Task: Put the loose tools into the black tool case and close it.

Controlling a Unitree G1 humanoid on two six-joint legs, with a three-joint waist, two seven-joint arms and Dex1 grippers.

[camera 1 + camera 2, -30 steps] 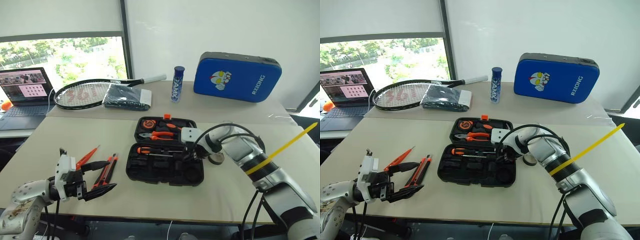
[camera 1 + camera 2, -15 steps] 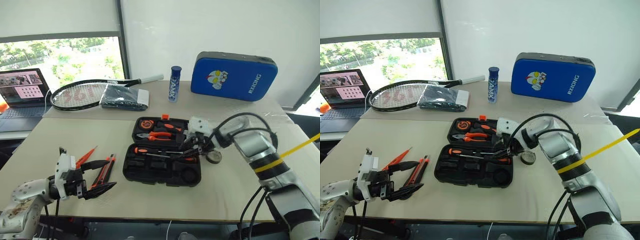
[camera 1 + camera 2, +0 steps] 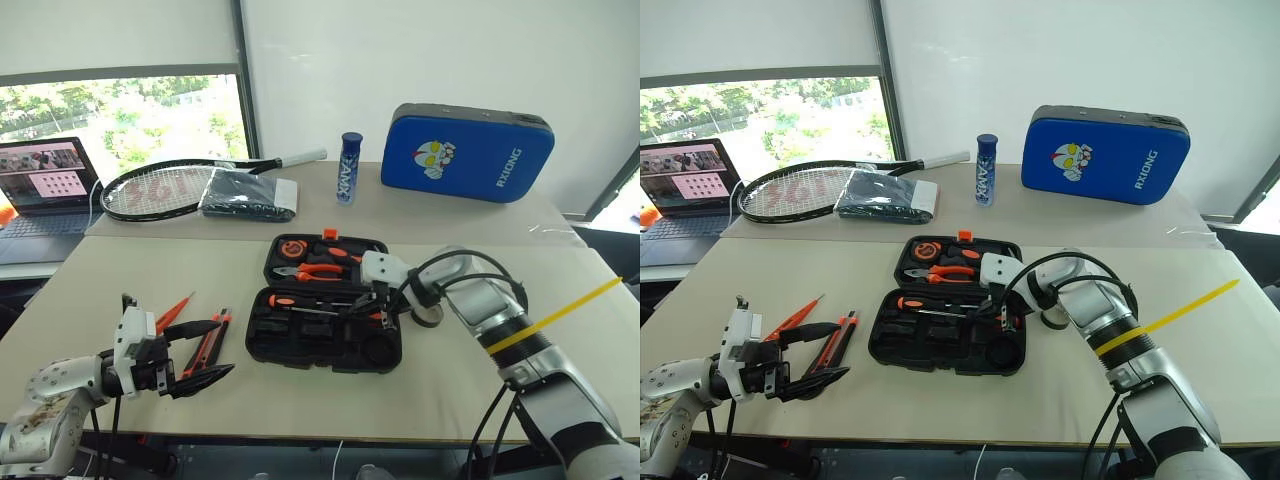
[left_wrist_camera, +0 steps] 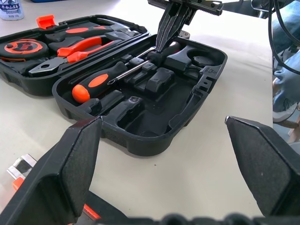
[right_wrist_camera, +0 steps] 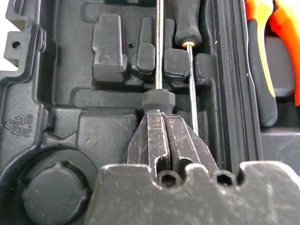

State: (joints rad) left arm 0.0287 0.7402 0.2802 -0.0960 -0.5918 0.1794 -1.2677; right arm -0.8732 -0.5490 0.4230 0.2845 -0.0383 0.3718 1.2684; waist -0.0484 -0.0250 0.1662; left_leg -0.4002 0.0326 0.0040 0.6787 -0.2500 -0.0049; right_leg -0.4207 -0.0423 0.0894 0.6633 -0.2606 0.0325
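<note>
**Right claw pinched shut over the tool case, left claw wide open**

The black tool case [image 3: 325, 305] lies open on the beige table [image 3: 420, 390], its lid half holding orange pliers [image 3: 318, 269] and a tape measure [image 3: 295, 246]. Two black-and-orange screwdrivers [image 4: 101, 80] lie in the near half's recesses, shafts side by side. The right gripper [image 5: 165, 136] points down into that half with its fingers pressed together, the tips right at the black handle end of one screwdriver; whether they pinch it I cannot tell. The small black tape roll [image 3: 432, 316] sits on the table just beside the case. The left gripper [image 3: 200, 352] hovers fully spread near the table's front edge, next to the slim orange screwdriver [image 3: 172, 311] and the utility knife [image 3: 210, 340].
</note>
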